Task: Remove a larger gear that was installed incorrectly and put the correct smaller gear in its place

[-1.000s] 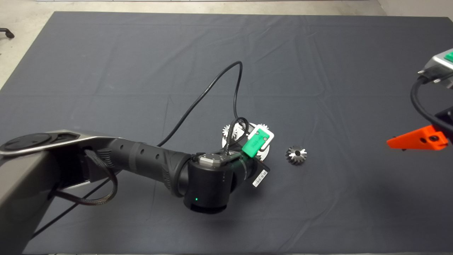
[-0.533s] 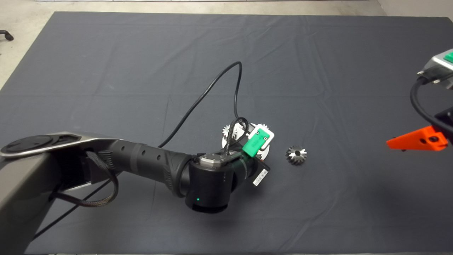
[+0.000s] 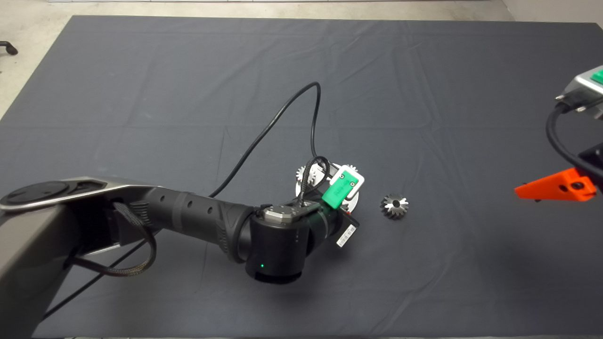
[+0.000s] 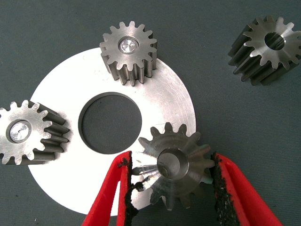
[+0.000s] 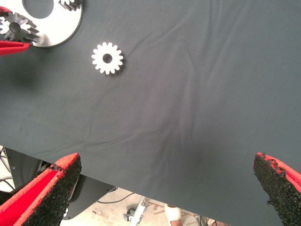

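Four gears in all: three small bright flat gears, namely a first pinned gear (image 4: 128, 52), a second pinned gear (image 4: 28, 132) and a loose gear (image 4: 265, 47), plus one bigger gear (image 4: 174, 172), darker, with slanted teeth. One round metal plate (image 4: 174, 101) with one round hole. Two pincers, the left pincer (image 4: 171, 160) and the right pincer (image 5: 165, 162), each with two red fingers. One dark mat (image 3: 188, 94) covers the bench.

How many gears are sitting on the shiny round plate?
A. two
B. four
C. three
C: one pinned gear, a second pinned gear and the larger gear at the left tool sit on the disc; the smaller gear lies off it on the mat.
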{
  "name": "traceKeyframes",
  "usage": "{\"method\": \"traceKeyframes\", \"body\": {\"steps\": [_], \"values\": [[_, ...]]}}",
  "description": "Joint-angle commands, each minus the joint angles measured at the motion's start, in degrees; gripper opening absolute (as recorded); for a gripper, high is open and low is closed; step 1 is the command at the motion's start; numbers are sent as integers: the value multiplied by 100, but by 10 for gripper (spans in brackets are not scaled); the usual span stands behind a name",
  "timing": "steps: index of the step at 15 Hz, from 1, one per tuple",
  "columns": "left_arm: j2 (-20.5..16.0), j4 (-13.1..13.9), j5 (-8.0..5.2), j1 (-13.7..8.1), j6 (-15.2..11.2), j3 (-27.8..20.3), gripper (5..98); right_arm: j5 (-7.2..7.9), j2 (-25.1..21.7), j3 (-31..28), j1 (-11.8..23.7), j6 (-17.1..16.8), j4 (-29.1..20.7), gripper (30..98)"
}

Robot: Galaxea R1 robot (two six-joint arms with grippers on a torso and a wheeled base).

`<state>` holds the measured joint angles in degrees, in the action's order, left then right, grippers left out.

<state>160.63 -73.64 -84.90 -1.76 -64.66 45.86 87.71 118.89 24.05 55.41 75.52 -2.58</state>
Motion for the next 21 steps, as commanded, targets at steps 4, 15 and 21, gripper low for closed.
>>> {"method": "traceKeyframes", "body": {"steps": [4,15,21], "values": [[-71,-62,-71,-1,32,-176,338,290,25,-34,102,42,-163,968],[-124,-256,-71,184,49,-88,338,290,25,-34,102,42,-163,968],[-194,-256,-71,184,76,-149,338,290,41,-34,102,42,-163,968]]}}
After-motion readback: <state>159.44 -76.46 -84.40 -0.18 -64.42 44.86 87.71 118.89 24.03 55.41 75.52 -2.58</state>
